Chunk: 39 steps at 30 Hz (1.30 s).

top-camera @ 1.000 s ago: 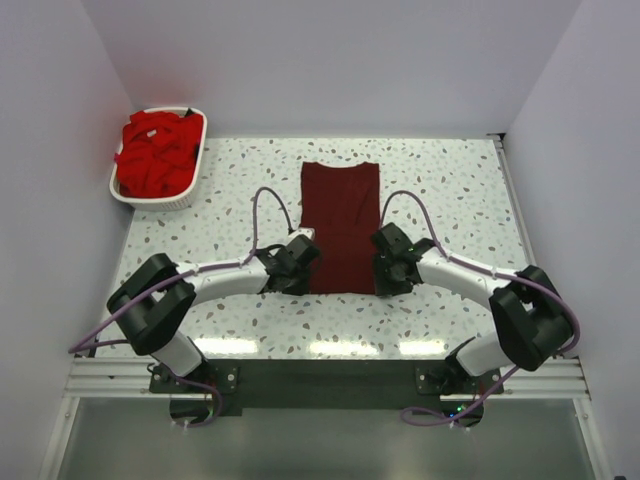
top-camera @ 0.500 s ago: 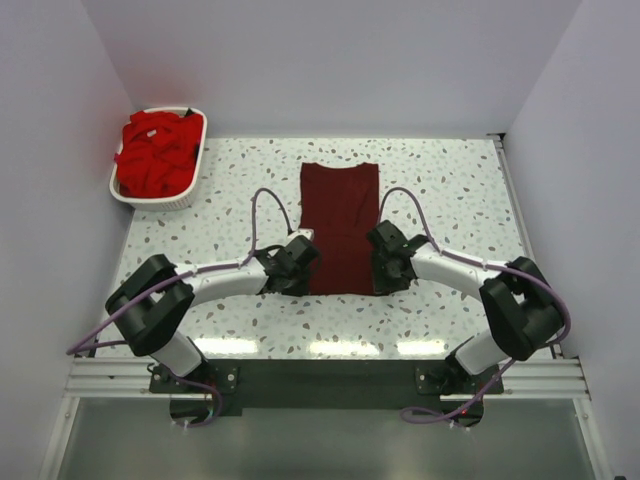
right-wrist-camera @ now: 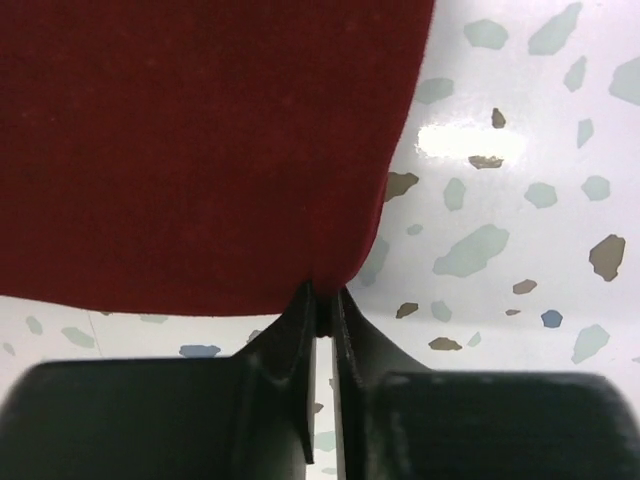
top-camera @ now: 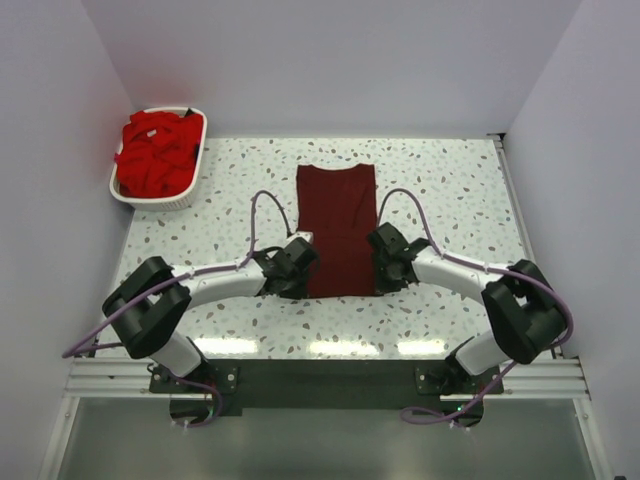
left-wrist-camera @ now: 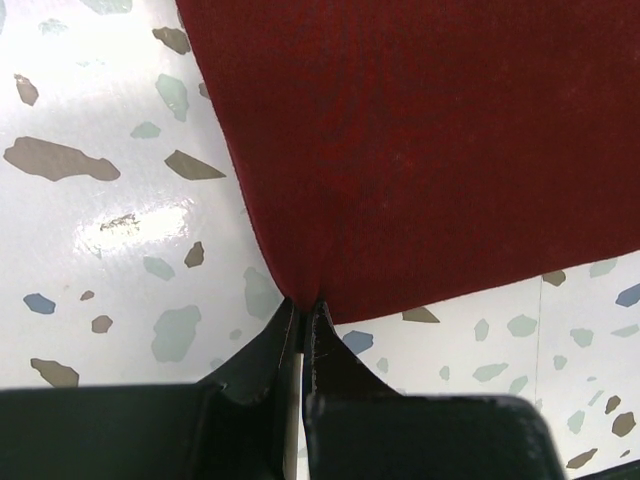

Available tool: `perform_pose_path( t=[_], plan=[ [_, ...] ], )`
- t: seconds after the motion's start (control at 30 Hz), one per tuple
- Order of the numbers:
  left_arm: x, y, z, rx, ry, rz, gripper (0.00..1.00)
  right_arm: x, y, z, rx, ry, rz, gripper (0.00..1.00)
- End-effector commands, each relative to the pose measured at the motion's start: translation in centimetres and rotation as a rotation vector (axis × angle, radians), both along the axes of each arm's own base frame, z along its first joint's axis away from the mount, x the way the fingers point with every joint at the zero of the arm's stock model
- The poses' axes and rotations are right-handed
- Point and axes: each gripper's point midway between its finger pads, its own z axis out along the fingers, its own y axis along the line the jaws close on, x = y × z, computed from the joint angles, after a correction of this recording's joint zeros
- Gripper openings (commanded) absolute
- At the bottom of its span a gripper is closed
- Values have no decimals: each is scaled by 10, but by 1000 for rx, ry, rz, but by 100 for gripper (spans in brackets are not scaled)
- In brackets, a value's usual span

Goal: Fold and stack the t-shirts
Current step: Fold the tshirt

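Observation:
A dark maroon t-shirt (top-camera: pixel 338 225) lies folded into a long strip in the middle of the table, running away from the arms. My left gripper (top-camera: pixel 300 283) is shut on its near left corner (left-wrist-camera: pixel 300 280). My right gripper (top-camera: pixel 383 283) is shut on the near right corner (right-wrist-camera: pixel 345 265). In both wrist views the cloth (left-wrist-camera: pixel 430 150) (right-wrist-camera: pixel 200 150) spreads flat from the pinched corner over the speckled table. Bright red t-shirts (top-camera: pixel 157 152) are heaped in the basket at the back left.
A white slotted basket (top-camera: pixel 188 197) stands at the table's back left corner, near the left wall. The speckled white tabletop (top-camera: pixel 450 190) lies bare to the right of the maroon shirt. Walls close in on the left, back and right.
My right gripper has closed onto the near right corner of the maroon shirt. The shirt has shifted slightly to the left and toward the arms. The left gripper keeps its hold.

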Motion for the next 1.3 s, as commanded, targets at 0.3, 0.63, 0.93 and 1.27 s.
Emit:
perform_pose_path(
  t=[0.3,0.63,0.93,1.27],
  plan=[
    [-168,61,8,121,367,-127,0,-169,-19,27,-85,296,182,0],
    [-146,52,101,31,249,-130,0,-142,-12,158,-71,74,306,0],
    [-25,59,139,7,20,-40,0,-35,29,197,29,-48,299,0],
    [52,50,126,-38,-23,-7,0,35,44,173,93,1,269,0]
  ],
)
